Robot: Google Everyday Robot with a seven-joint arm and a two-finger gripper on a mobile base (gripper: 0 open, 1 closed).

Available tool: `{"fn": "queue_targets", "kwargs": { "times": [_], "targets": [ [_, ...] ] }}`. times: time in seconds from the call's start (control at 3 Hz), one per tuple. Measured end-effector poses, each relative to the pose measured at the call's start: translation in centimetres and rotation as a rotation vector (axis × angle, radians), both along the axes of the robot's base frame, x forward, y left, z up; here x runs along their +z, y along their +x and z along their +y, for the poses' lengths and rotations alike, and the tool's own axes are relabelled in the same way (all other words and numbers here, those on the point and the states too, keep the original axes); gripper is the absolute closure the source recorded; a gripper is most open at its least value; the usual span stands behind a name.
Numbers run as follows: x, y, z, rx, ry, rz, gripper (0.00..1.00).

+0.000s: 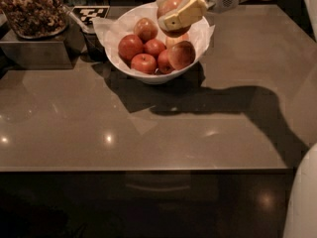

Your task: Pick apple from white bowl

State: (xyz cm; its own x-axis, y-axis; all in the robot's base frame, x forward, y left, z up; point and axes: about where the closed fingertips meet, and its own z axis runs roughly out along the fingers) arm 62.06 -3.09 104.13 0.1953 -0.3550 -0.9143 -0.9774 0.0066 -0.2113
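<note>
The gripper (174, 13) is clamped on the apple (169, 6), holding it aloft. The white bowl (154, 77) sits directly beneath the gripper. Smaller red apples (143, 62) lie below it and to its left.

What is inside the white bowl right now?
About six red apples on a paper liner. The gripper hangs over the white bowl's far side, fingers shut on the apple above the pile. The bowl's floor beneath the pile is covered.

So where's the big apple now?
Top centre of the camera view: the apple sits gripped in the pincer, above the other apples in the white bowl.
</note>
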Motion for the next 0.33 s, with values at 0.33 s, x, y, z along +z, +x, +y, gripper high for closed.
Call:
{"fn": "queue_targets", "kwargs": {
  "times": [0.33],
  "targets": [
    [1.61,-0.96,-1.17,-0.011,0.048,-0.023,1.0]
  ]
}}
